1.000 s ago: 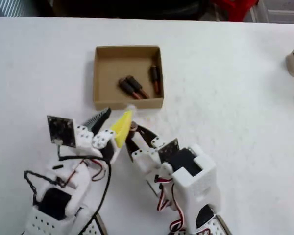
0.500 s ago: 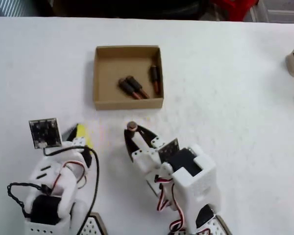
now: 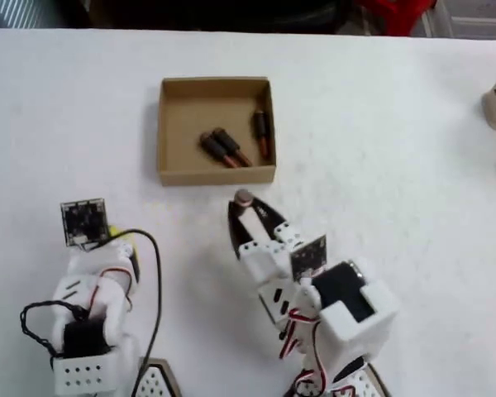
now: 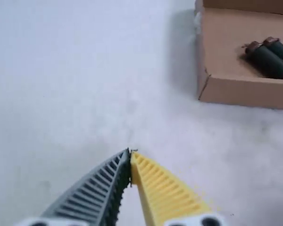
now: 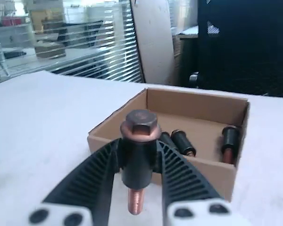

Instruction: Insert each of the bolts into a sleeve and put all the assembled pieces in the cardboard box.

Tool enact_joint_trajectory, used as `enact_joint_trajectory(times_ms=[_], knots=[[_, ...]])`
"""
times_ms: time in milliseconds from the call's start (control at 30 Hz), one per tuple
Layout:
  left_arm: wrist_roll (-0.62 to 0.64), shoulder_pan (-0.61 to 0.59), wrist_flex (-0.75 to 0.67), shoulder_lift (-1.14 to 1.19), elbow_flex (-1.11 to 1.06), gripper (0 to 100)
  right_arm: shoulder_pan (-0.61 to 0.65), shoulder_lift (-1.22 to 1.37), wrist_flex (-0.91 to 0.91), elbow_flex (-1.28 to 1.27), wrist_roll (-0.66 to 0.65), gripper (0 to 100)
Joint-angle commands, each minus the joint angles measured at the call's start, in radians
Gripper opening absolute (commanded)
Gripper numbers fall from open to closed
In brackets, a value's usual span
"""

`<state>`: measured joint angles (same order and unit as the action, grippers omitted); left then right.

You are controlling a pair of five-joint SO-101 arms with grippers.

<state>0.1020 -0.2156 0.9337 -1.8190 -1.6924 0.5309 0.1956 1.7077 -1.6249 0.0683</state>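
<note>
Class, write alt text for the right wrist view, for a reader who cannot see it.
The right gripper holds a bolt fitted in a black sleeve upright, copper head up and threaded tip showing below. Beyond it on the white table sits the open cardboard box with three assembled pieces lying inside.

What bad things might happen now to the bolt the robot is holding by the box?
The right end effector pinches only the sleeve; if it tips, the bolt might slide out. The piece sits just outside the front wall of the cardboard box, so a low carry might bump it. Inside, it might land on the three assembled pieces and bounce.
</note>
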Motion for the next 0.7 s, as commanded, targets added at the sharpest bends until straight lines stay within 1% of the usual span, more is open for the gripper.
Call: enact_joint_trajectory(times_ms=[0, 100, 233, 267, 333, 467, 600, 667], knots=[[-0.012, -0.067, -0.026, -0.01, 0.0, 2, -0.051, -0.096, -0.015, -0.003, 0.008, 1.8], [-0.029, -0.062, 0.017, -0.01, 0.0, 2, -0.067, -0.143, -0.122, 0.017, 0.008, 1.8], [-0.195, -0.061, 0.08, -0.008, 0.0, 2, -0.084, -0.252, -0.291, 0.057, 0.008, 1.8], [-0.222, -0.061, 0.089, -0.008, 0.0, 2, -0.091, -0.289, -0.344, 0.068, 0.008, 1.8], [-0.233, -0.061, 0.092, -0.008, 0.0, 2, -0.117, -0.374, -0.47, 0.094, 0.008, 1.8], [-0.233, -0.061, 0.092, -0.008, 0.0, 2, -0.182, -0.565, -0.816, 0.181, 0.009, 1.8], [-0.236, -0.061, 0.092, -0.008, 0.0, 2, -0.22, -0.745, -1.244, 0.321, 0.006, 1.8], [-0.238, -0.061, 0.092, -0.008, 0.0, 2, -0.219, -0.812, -1.438, 0.408, 0.006, 1.8]])
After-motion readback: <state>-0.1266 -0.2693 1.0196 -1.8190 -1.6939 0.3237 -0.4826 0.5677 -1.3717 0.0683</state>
